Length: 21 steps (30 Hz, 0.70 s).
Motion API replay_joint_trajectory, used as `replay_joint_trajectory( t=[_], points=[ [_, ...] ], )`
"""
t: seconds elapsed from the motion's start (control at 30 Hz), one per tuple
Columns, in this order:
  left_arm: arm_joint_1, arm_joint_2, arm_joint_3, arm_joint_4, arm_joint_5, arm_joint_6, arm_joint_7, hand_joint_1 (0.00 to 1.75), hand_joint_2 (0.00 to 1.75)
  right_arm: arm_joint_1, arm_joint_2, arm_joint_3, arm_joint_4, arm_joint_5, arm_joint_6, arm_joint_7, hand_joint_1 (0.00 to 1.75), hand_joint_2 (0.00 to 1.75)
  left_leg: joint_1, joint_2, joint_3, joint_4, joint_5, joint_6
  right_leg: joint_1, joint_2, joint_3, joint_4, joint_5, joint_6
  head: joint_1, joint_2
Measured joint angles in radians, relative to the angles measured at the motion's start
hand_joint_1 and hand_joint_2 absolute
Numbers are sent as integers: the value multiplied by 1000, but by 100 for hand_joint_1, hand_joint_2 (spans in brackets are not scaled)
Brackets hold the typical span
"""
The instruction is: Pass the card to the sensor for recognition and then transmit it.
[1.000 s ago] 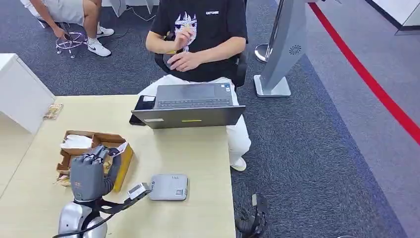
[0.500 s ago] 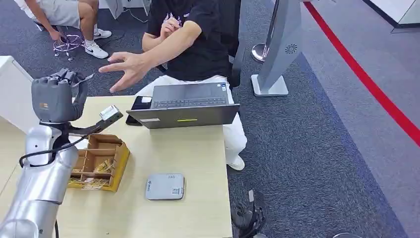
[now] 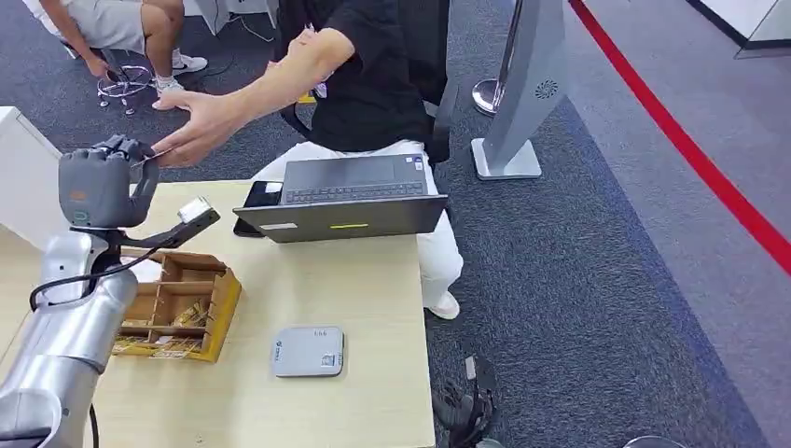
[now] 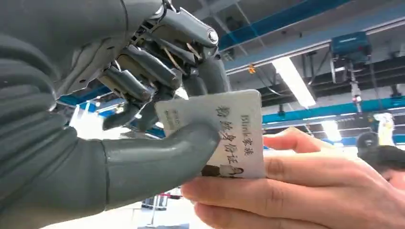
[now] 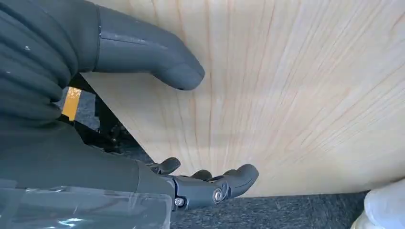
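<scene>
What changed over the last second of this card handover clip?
The left hand rose from beside the sensor to the table's far edge, carrying the card. The seated person's hand reached out and now grips the card too; the left hand hasn't let go. Sensor, laptop and cardboard box stayed put.

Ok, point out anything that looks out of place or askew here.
Nothing stands out. The left hand holds the card while a person's hand grips it; the reader, box and laptop sit flat on the table.
</scene>
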Motion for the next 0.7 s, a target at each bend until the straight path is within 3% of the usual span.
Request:
replay_joint_trajectory(
  t=[0.3,0.43,0.7],
  points=[
    [43,-1,4,-47,24,-5,-32,0,175,0,0,3,0,-8,0,-4,0,175,0,0,-1,0,0,0,0,0,-1,1,0,0,0,0],
    [135,-1,3,-165,27,-11,-52,0,175,3,0,2,0,-29,7,-18,0,175,0,1,-1,0,0,-1,0,1,-2,1,0,0,0,0],
    [146,0,3,-178,27,-13,-53,0,175,4,0,2,0,-30,7,-18,0,175,0,1,-1,0,0,-1,0,1,-2,1,0,0,1,0]
  ],
)
